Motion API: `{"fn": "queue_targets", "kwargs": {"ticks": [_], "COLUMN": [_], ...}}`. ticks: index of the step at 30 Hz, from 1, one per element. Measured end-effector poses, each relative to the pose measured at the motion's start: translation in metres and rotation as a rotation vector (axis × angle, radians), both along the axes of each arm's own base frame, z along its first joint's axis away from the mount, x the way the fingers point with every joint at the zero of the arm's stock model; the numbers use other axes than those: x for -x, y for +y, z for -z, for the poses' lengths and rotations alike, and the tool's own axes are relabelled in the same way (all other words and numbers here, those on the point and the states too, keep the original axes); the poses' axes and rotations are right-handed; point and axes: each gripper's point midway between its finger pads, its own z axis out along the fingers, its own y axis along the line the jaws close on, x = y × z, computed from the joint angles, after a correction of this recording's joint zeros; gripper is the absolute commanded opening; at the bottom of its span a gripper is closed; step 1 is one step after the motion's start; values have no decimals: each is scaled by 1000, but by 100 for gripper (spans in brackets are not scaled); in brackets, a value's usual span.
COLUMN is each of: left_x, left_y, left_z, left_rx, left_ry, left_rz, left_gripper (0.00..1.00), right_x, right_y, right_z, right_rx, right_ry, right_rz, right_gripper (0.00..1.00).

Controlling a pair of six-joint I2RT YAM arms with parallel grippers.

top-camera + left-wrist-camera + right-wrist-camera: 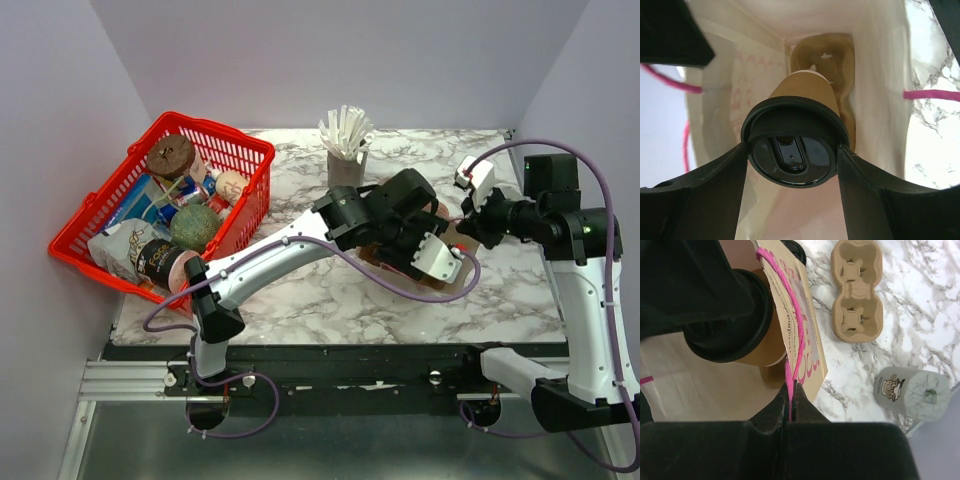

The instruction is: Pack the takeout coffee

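The takeout coffee, a tan paper cup (805, 95) with its black lid (792, 150) on, is held at the lid between my left gripper's (792, 156) fingers (725, 185). It hangs inside an open white paper bag (880, 75) with pink handles. A brown pulp carrier (827, 52) lies deep in the bag beyond the cup. My right gripper (790, 387) is shut on a pink handle (790, 315) and holds the bag's side up. The cup (765, 347) also shows there. In the top view the left gripper (415, 245) covers the bag (458, 238).
A brown two-cup carrier (857, 290) lies on the marble beside the bag. A grey cup (347, 165) of white sticks stands at the back centre. A red basket (255, 160) of groceries sits at the left. Walls close in on the table's sides.
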Motion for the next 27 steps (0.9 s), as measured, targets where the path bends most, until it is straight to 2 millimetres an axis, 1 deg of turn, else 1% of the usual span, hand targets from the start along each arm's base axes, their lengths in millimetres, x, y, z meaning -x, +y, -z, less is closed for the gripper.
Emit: {"fn": "queue_targets", "kwargs": {"ticks": [2,5,7,10,14,16,19,21,23,27], "left_x": [1,6,7,7,4,2,0,-1,-6,-11], "left_y": [-3,-5,-5,-6,-5,-4,1,4,8,13], "left_z": [16,32,38,41,45,50,66,75,84,95], "left_rx": [-30,-62,-80,-92,-105,-119,-161,-191,-218,-245], "left_ry": [16,25,21,10,0,-3,-15,-22,-36,-64], "left_rz": [-21,-33,-36,-38,-48,-57,-84,-103,-135,-180], "left_gripper": [0,0,0,0,0,0,0,0,0,0], "right_x": [2,5,7,11,14,16,19,24,30,39], "right_y": [0,1,3,4,5,5,6,6,6,7], "right_z": [6,12,12,11,4,-1,-5,-3,2,13], "right_rx": [-2,-3,-7,-10,-27,-40,-57,-64,-66,-67], "right_ry": [19,35,36,25,-16,-42,-73,-81,-76,-58], "right_rz": [4,0,-8,-16,-6,2,12,13,11,5], "right_gripper": [1,1,0,0,0,1,0,1,0,1]}}
